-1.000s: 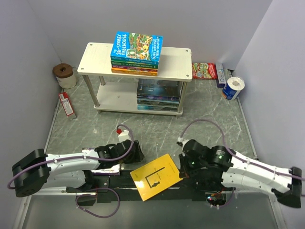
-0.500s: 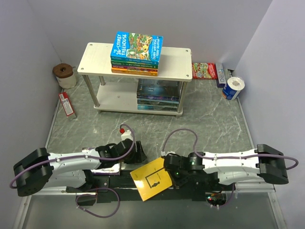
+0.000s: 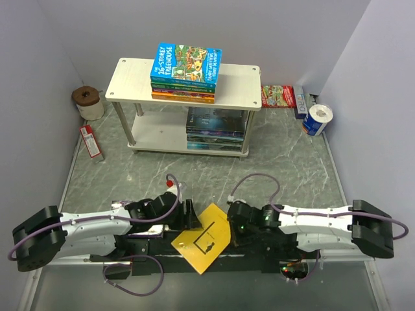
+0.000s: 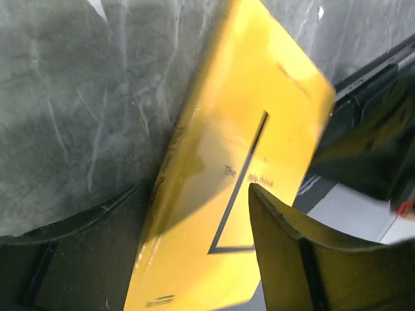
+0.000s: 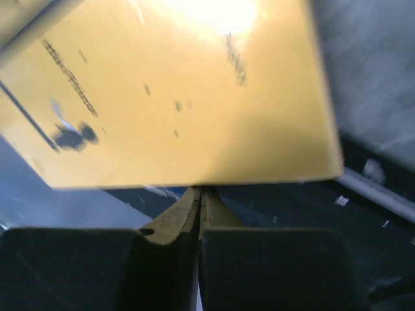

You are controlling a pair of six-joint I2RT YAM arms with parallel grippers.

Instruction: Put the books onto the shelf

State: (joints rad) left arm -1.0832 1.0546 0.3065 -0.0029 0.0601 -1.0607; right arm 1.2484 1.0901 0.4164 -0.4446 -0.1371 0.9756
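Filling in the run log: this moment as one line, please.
left gripper: open, beside yellow book | right gripper: shut, tip at book's edge | book: not yet on shelf

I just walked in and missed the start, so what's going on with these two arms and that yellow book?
The robot is shelving books. A yellow book sits near the table's front edge, between both arms. The left gripper is open, straddling the book's left edge. The right gripper is shut, tips at the book's right edge. The shelf already holds a stack of books on top and a second stack on its lower board.
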